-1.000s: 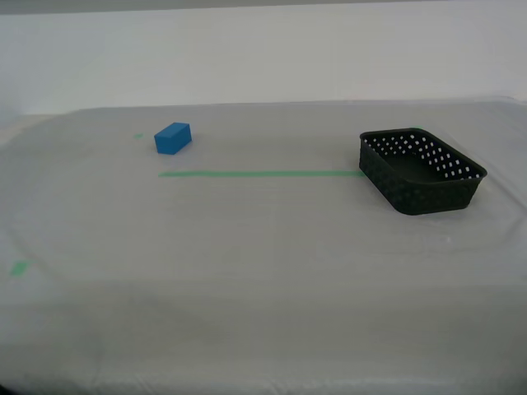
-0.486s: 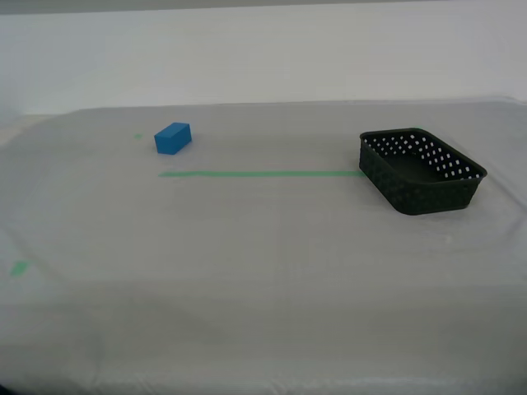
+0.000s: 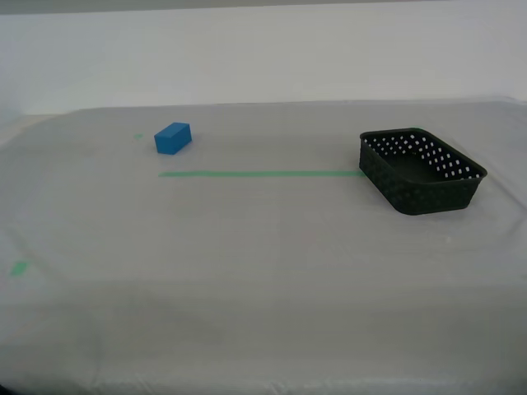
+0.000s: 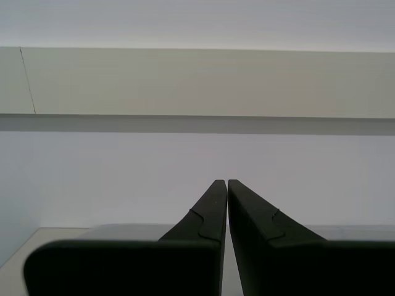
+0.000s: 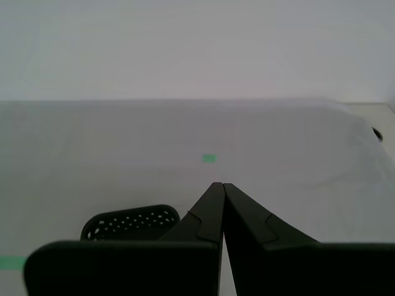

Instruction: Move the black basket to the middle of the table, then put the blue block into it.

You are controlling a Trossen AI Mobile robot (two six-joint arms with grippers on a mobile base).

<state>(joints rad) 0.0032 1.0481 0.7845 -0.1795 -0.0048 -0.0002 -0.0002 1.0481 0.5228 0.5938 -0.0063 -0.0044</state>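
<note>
Black basket (image 3: 422, 170) and blue block (image 3: 172, 138) sit well apart on the table (image 3: 263, 239); both hands pinched closed, empty

A plain white wall (image 3: 263, 58) stands behind everything.

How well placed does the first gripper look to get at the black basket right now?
Probably well placed: my first gripper, shut and empty, has the black basket close ahead, and nothing lies between them.

Wide bare cloth across the pale grey-white cloth-covered table (image 3: 263, 247); only the small bright-blue rectangular block (image 3: 173, 138) far at exterior view's left and shallow perforated black plastic basket (image 3: 420, 170) at right, well apart.
</note>
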